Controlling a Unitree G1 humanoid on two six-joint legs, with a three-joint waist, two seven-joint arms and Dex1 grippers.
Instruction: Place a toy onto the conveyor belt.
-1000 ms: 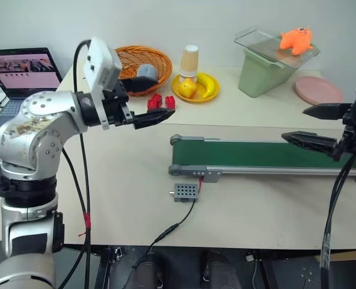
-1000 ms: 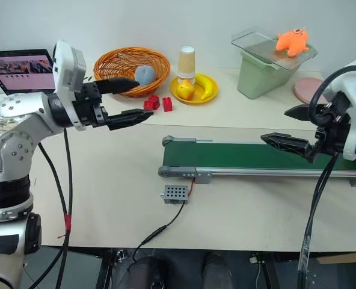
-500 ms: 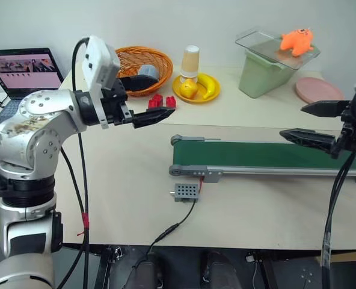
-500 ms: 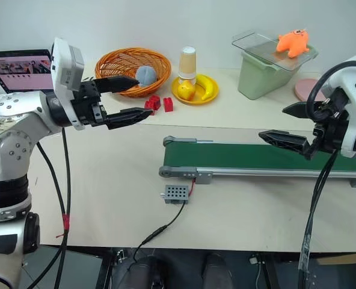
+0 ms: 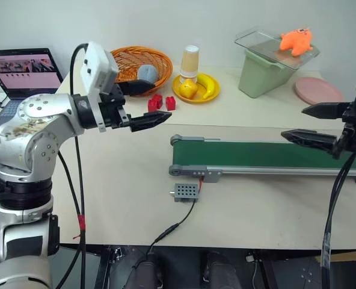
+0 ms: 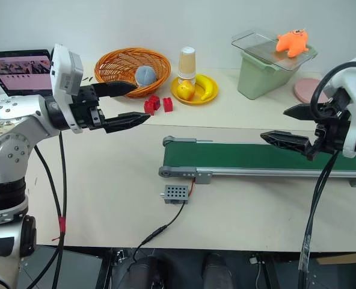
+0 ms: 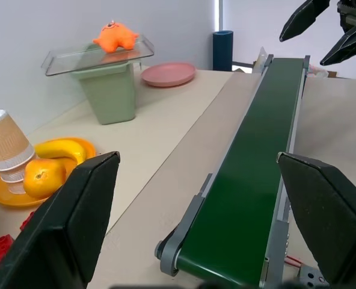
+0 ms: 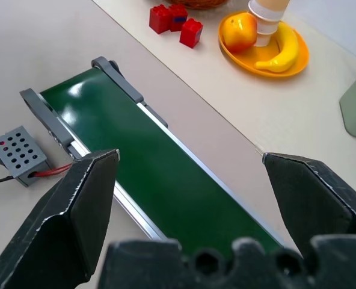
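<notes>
The conveyor belt (image 5: 256,155) is a long dark green strip in a grey frame, lying across the right half of the table. An orange plush toy (image 5: 296,40) sits on the clear lid of a pale green bin (image 5: 263,75) at the back right. A grey-blue plush (image 5: 147,73) lies in the orange basket (image 5: 136,58). My left gripper (image 5: 158,102) hovers open and empty in front of the basket, to the left of the belt's end. My right gripper (image 5: 293,123) hangs open and empty above the belt's right part (image 8: 160,162).
A laptop (image 5: 23,71) stands at the back left. Red bricks (image 5: 160,102) lie beside a yellow plate (image 5: 196,88) holding a banana, an orange and a paper cup. A pink plate (image 5: 318,90) is at the far right. A small grey perforated box (image 5: 186,191) on a cable lies before the belt.
</notes>
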